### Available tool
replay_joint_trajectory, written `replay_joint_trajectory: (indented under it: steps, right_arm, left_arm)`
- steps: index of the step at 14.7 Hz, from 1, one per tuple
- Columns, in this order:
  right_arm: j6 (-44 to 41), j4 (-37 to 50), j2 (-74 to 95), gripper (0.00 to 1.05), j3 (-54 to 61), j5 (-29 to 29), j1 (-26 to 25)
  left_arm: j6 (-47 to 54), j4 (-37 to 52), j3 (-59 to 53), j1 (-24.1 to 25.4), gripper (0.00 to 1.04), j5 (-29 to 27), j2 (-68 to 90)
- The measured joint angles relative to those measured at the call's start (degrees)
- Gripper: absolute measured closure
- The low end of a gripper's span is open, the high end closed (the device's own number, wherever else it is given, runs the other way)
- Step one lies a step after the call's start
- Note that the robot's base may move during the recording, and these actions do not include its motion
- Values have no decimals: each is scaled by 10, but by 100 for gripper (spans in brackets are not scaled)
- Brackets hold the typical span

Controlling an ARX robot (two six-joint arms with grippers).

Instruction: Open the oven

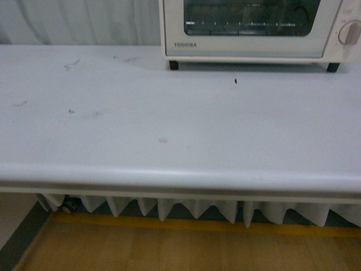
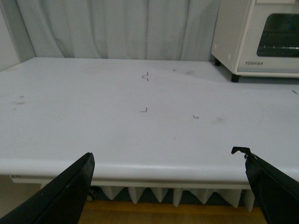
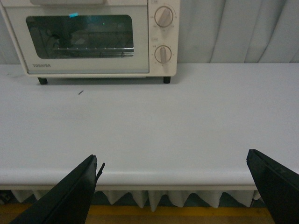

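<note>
The cream-white TOSHIBA oven point(image 1: 248, 48) stands at the back right of the white table point(image 1: 169, 130), its glass door shut and a wire rack showing behind the window. In the right wrist view the oven point(image 3: 93, 46) faces me with two beige knobs point(image 3: 163, 35) on its right side. The left wrist view catches only the oven's point(image 2: 261, 42) left corner. My left gripper point(image 2: 168, 161) and right gripper point(image 3: 173, 163) both hang open over the table's front edge, far from the oven, holding nothing. Neither arm shows in the front view.
A pale curtain point(image 2: 112, 28) hangs behind the table. Small dark specks point(image 2: 144, 110) lie on the tabletop. Below the table's front edge are a scalloped white skirt point(image 1: 186, 209), a yellow floor stripe point(image 1: 186, 224) and wooden floor.
</note>
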State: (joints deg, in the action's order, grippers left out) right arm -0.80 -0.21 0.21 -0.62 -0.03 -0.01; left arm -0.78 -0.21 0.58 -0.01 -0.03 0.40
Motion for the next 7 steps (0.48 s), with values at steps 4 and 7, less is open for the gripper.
replay_joint_trajectory:
  steps: [4,7]
  right_arm:
    - [0,0,0,6,0,0,0]
    - [0,0,0,6,0,0,0]
  left_arm:
    - [0,0,0,0,7,0,0]
    - [1,0,0,0,7,0,0]
